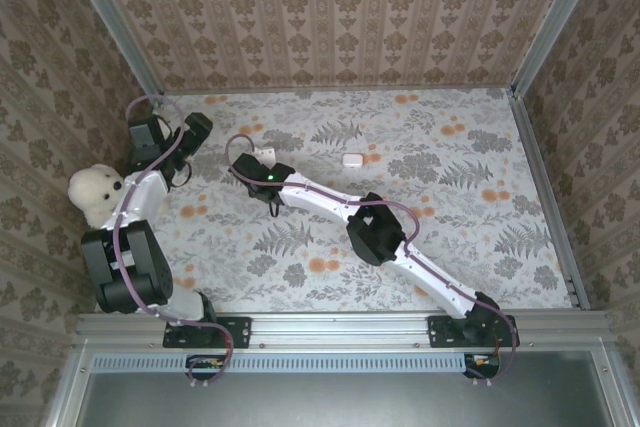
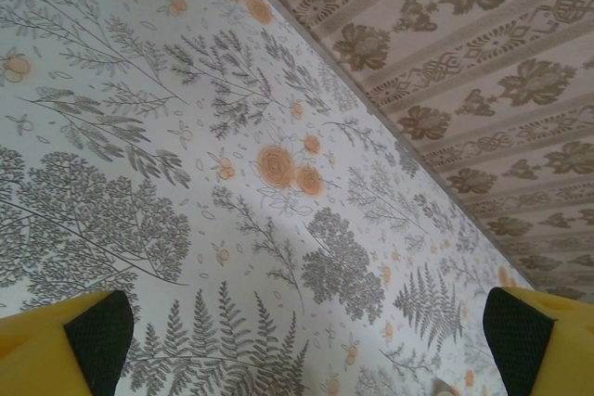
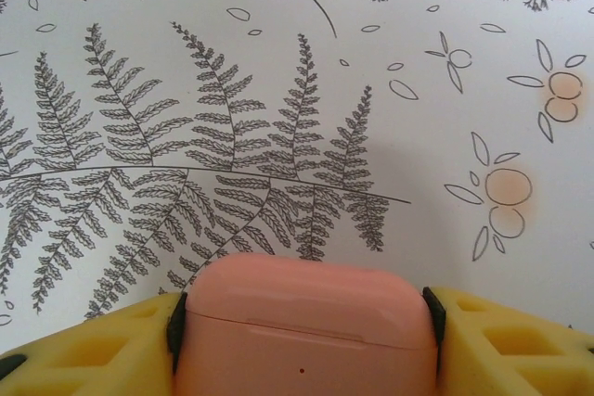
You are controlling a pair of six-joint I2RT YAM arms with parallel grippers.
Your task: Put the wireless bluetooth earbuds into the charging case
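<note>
The charging case (image 3: 302,322), a glossy salmon-pink pebble with its lid down, sits between the yellow fingers of my right gripper (image 3: 302,326). Both black pads press against its sides, and it rests on the fern-printed table cloth. In the top view the right gripper (image 1: 262,163) reaches to the left-centre of the table, and its body hides the pink case. My left gripper (image 2: 306,340) hovers open over bare cloth with its fingers far apart; in the top view it hangs at the far left (image 1: 197,127). I cannot make out the earbuds.
A small white case (image 1: 350,159) lies on the cloth right of the right gripper. A white plush bear (image 1: 95,193) sits by the left arm. Patterned walls (image 1: 330,17) close the table at the back and both sides.
</note>
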